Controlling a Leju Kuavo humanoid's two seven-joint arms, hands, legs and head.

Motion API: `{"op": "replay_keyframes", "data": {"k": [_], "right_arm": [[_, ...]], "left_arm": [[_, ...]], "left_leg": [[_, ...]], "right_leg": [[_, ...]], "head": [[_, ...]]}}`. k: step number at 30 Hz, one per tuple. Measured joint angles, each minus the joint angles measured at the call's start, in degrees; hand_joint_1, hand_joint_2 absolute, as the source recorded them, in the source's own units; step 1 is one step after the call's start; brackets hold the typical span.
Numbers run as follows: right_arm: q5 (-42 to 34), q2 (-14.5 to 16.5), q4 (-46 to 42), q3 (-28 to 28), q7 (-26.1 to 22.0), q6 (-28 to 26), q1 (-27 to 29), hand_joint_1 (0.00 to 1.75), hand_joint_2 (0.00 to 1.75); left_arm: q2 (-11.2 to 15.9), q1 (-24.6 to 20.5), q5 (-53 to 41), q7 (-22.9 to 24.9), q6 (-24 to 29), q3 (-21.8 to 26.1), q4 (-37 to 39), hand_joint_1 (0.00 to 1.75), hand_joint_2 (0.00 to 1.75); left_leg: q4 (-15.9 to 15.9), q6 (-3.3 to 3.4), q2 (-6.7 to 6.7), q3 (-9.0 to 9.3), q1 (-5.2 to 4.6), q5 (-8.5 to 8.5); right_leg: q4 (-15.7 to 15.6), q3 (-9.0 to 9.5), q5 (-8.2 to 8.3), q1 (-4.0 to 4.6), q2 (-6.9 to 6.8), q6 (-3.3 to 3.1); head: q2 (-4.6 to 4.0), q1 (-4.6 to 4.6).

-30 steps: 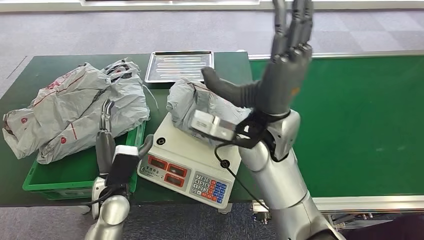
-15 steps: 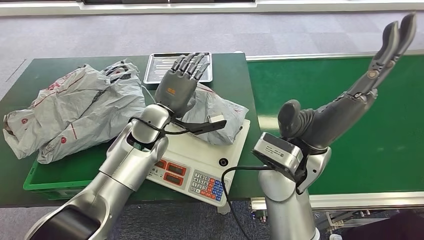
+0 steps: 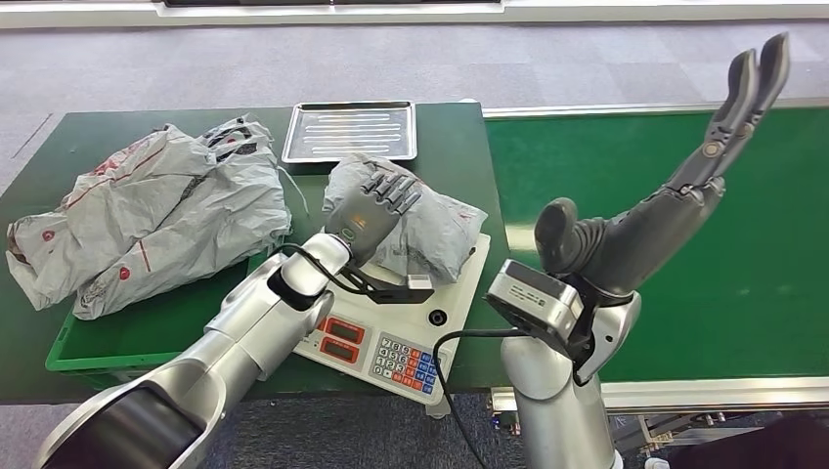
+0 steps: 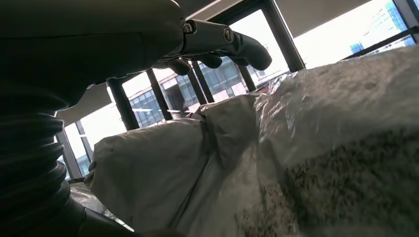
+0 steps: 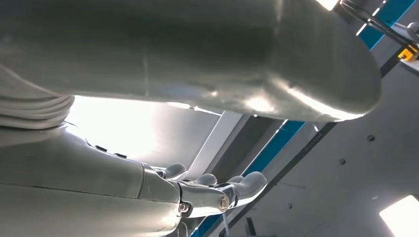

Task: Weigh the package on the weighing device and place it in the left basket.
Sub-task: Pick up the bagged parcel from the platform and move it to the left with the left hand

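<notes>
A grey plastic-wrapped package (image 3: 435, 230) lies on the white scale (image 3: 391, 337) at the table's front middle. My left hand (image 3: 373, 207) is spread over the package's top on its left side. In the left wrist view its fingers (image 4: 217, 42) stretch above the crinkled package (image 4: 306, 148) with a gap between them, holding nothing. My right hand (image 3: 650, 220) is raised over the green belt to the right of the scale, fingers straight and apart, and in the right wrist view the right hand (image 5: 202, 192) is empty. The green basket (image 3: 147, 337) stands to the left of the scale.
Several grey packages (image 3: 147, 215) are heaped over the basket and hang past its rim. A metal tray (image 3: 350, 129) lies behind the scale. The green conveyor belt (image 3: 704, 293) runs along the right. A black cable (image 3: 455, 337) hangs from my right wrist near the scale's keypad.
My right hand left the package and swung right over the belt. My left arm rose from beside the basket, reached over the scale, and has now lowered onto the package.
</notes>
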Motion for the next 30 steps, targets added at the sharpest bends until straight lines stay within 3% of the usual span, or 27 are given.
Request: {"op": "replay_keyframes", "data": {"k": [3,4,7,8,14,30], "right_arm": [[0.0,0.0,0.0,0.0,-0.1,0.0,0.0,0.0,0.0],[0.0,0.0,-0.1,0.0,-0.1,0.0,0.0,0.0,0.0],[-0.1,0.0,-0.7,0.0,-0.4,0.0,0.3,0.0,0.0],[-0.1,0.0,-1.0,0.0,-0.5,0.0,0.4,0.0,0.0],[0.4,-0.1,-3.3,0.0,-0.8,0.0,1.3,0.0,0.0],[1.2,-0.5,-4.8,0.0,0.3,0.0,2.2,0.0,0.0]], "left_arm": [[0.1,-0.2,0.0,-1.4,-1.7,-1.2,1.0,0.0,1.75],[0.1,-0.2,0.0,-2.0,-2.5,-1.7,1.4,0.16,1.75],[0.3,-0.2,0.0,-4.3,-4.5,-4.2,2.8,1.47,1.75],[0.3,-0.1,0.0,-5.1,-5.1,-5.1,3.2,1.75,1.75],[0.3,-0.1,0.6,-7.5,-4.1,-7.4,4.6,1.75,1.75],[0.8,-0.6,2.6,-6.0,0.4,-7.6,5.1,1.75,1.75]], "left_leg": [[0.0,0.0,0.0,0.0,0.0,0.0],[0.0,0.0,0.0,0.0,0.0,0.0],[0.0,0.0,-0.01,0.0,0.0,0.0],[0.0,0.0,-0.01,0.0,0.0,0.0],[0.0,0.0,-0.02,0.01,0.0,0.0],[0.0,0.0,0.0,0.02,0.0,0.0]], "right_leg": [[0.0,0.0,0.0,0.0,0.0,0.0],[0.0,0.0,0.0,0.0,0.0,0.0],[0.0,0.0,0.0,0.0,0.0,0.0],[0.0,0.0,0.0,0.0,-0.01,0.0],[0.0,0.01,-0.01,0.0,-0.02,0.0],[0.0,-0.01,-0.01,0.01,-0.02,-0.01]], "head": [[0.0,0.0],[0.0,0.0],[0.0,0.0],[0.0,0.0],[0.0,0.0],[0.0,0.0]]}}
